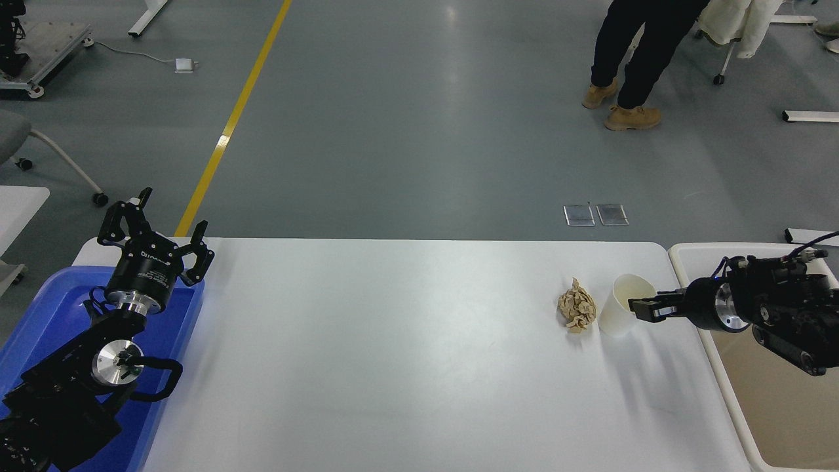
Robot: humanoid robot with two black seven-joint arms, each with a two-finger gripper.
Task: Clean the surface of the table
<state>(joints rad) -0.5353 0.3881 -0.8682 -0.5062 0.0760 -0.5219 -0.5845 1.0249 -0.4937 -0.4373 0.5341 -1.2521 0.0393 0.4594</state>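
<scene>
Across the wide white matte table surface, toward three o'clock, a white paper cup stands upright, its hollow showing nothing that I can make out. Just beside it at nine o'clock lies a crumpled tan paper ball. My right gripper reaches in from three o'clock, its tips at the cup's right wall — whether they are spread or pressing together I cannot tell. A beige shallow bin sits under that arm. My left gripper is parked at eight o'clock, fingers spread, above a blue plastic tray. A person's legs stand on the floor at one o'clock.
</scene>
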